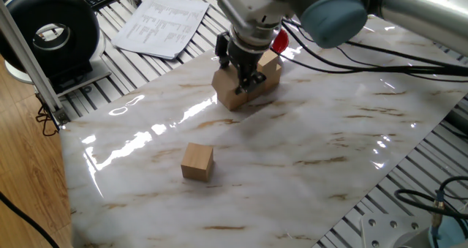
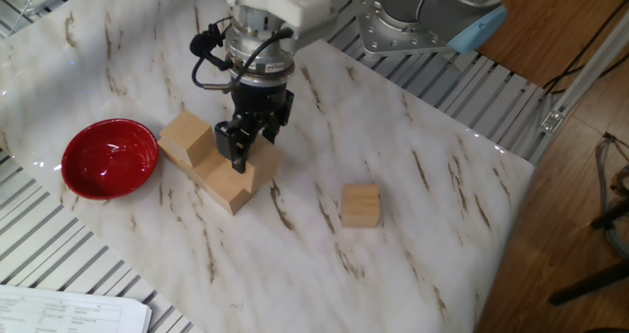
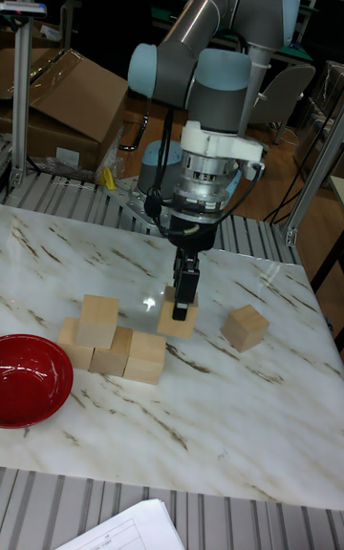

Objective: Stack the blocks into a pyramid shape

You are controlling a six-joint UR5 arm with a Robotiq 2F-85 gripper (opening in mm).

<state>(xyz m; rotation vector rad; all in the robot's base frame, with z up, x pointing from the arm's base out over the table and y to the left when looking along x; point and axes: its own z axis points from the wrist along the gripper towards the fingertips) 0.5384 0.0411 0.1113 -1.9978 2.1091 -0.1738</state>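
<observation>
The gripper (image 2: 243, 144) is clenched on a block (image 3: 178, 314) above the cluster of blocks (image 2: 211, 161). The empty second-level place beside the raised block (image 2: 186, 137) lies at about 9 o'clock from it; one loose block (image 2: 360, 205) waits at 4 o'clock.

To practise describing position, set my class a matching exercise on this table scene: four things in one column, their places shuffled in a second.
Things:
1. red bowl
2. lone block
3. gripper
4. papers

Places:
A. on the slatted metal, off the marble sheet
B. closed on a block at the stack
C. alone on the marble, apart from the stack
D. beside the stack, on the side away from the lone block

Pairs: 1-D, 2-C, 3-B, 4-A
</observation>
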